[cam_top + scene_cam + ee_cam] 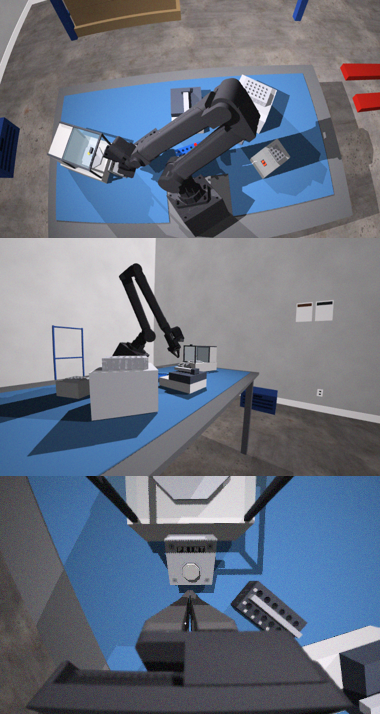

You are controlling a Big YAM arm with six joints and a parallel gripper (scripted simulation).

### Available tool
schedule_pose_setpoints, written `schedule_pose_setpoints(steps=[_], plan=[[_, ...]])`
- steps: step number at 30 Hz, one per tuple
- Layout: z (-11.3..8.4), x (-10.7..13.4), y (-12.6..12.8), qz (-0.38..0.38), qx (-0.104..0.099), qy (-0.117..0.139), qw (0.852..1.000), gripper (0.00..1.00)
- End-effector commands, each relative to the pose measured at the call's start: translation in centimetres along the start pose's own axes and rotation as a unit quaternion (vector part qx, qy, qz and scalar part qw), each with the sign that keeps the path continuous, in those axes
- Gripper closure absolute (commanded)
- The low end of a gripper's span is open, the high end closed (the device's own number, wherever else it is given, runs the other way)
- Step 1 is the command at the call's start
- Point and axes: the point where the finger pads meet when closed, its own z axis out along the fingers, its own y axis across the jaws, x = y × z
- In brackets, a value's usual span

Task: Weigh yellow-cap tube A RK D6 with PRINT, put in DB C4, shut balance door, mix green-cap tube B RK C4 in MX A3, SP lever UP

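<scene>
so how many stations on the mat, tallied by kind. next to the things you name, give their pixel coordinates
balance [58, 141] [208, 366] [240, 513]: 1
magnet block [150, 134] [184, 364] [270, 608]: 1
spectrophotometer [176, 100] [182, 378] [362, 670]: 1
mixer [265, 112] [123, 393]: 1
dry block [259, 156] [67, 389]: 1
tube rack [185, 148] [162, 375]: 1
total: 6

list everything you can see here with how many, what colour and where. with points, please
balance [54, 139] [206, 366]: one, white with glass box, mat's left end
yellow cap [88, 153]: one, yellow, inside the glass box
PRINT key [191, 571]: one, white, balance's sloping front
magnet block [251, 593]: one, dark grey, right of the balance
spectrophotometer [176, 100] [179, 377]: one, dark grey and white, mid bench
tube rack [183, 150]: one, blue, partly behind the arm
red cap [195, 144]: one, red, at the rack
mixer [266, 112] [123, 394]: one, white, back right
dry block [258, 165] [65, 389]: one, grey, right
mat [117, 106] [179, 409]: one, blue, on the bench
wall sheets: two, white, exterior view
arm [168, 127] [151, 299]: one, black, reaching left
jaws [177, 356]: one pair, dark, shut, before PRINT
</scene>
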Motion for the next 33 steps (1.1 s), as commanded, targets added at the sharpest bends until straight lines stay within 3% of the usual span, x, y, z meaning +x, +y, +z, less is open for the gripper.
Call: schedule_pose_setpoints(steps=[1,9,18,22,27,33], plan=[[0.7,-1.3,-0.7,-0.002,0.009,-0.016,1.0,1.0],[1.7,-2.5,-1.0,0.0,0.012,-0.025,1.0,1.0],[3.4,-2.2,-1.0,-0.001,0.011,-0.023,1.0,1.0],[3.5,-1.2,-0.6,-0.003,0.008,-0.015,1.0,1.0],[3.2,-1.7,-0.7,-0.002,0.01,-0.024,1.0,1.0],[3.3,-1.3,-0.4,0.0,0.005,-0.016,1.0,1.0]])
